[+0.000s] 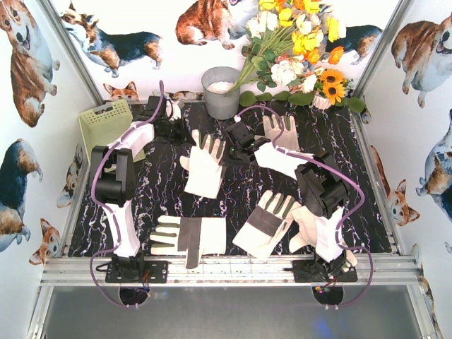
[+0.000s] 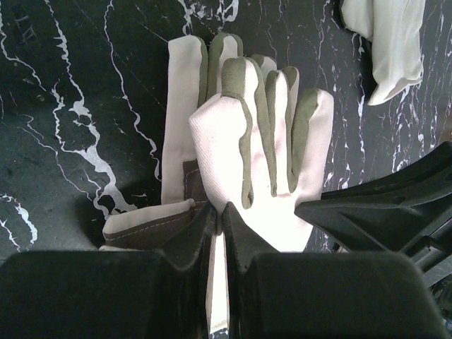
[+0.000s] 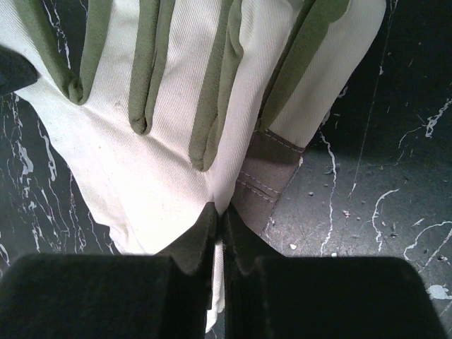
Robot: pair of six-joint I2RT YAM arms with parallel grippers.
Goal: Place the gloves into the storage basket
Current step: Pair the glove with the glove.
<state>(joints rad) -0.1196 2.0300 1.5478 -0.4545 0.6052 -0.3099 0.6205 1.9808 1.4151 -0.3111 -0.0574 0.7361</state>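
Left gripper: jaws together, with a fold of cream cloth nipped between them. I read it as clamped on the centre glove near the base of its fingers.
Centre glove: spread ahead of the fingers over the dark marbled table, grey-green strips uppermost. A second layer shows behind it, and I cannot tell whether that is another glove or a fold.
Right gripper: jaws together on the centre glove too, gripped low on the palm beside the brown cuff patch.
Storage basket: back-left corner of the table, close beside the left arm's wrist. I see no glove in it.
Loose gloves: near-left glove, near-centre glove and back glove. Another is partly hidden under the right arm.
Weight and stiffness: I judge them light and limp. Each will drape and swing from a pinch and will not keep its shape.
Surface: woven cloth, so the pads should hold it well. Not fragile.
Where to hold: the cuff or the palm edge, on a shallow fold.
Avoid: a fingertip pinch, which leaves a long tail.
Risk: dangling fingers may catch on the basket's slotted wall, and the possible double layer may shed one piece.
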